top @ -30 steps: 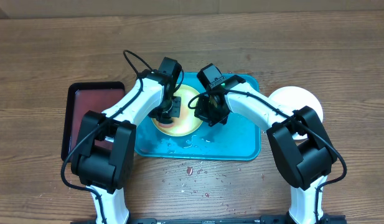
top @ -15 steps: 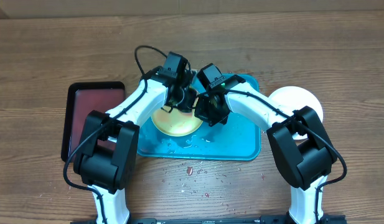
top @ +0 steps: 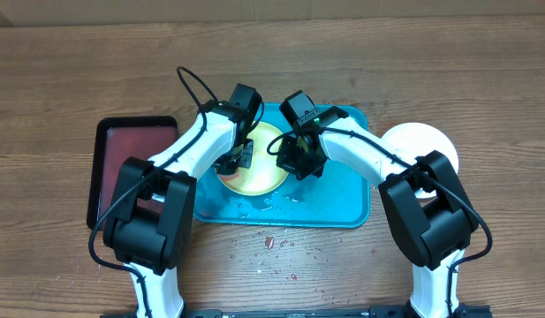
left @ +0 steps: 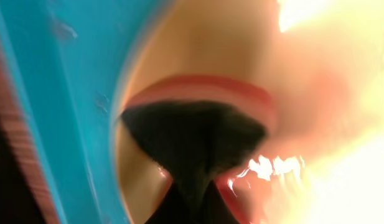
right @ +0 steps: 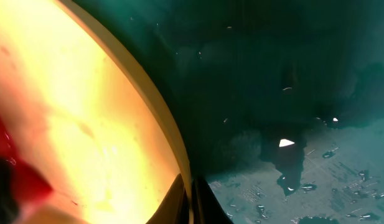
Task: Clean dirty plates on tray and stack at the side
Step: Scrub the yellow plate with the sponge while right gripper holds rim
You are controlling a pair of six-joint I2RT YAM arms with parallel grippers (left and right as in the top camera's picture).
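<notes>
The yellow-green plate [top: 259, 179] lies on the turquoise tray [top: 343, 201], with red sauce on it in the left wrist view [left: 341, 93]. My left gripper [top: 238, 159] is shut on a black sponge [left: 192, 134] and presses it on the plate's left part, with red sauce around it. My right gripper [top: 294, 159] is shut on the plate's right rim, seen close in the right wrist view [right: 190, 198]. A white plate [top: 422, 141] sits on the table right of the tray. The light-blue-rimmed plate is not visible.
A black tray with a reddish inside [top: 135, 163] lies left of the turquoise tray. Water drops lie on the tray floor [right: 316, 180]. Small red bits [top: 272, 243] are scattered on the wooden table in front of the tray.
My left gripper swept with the sponge up and to the right across the plate, then back down to its left part. The right gripper has stayed on the rim.
</notes>
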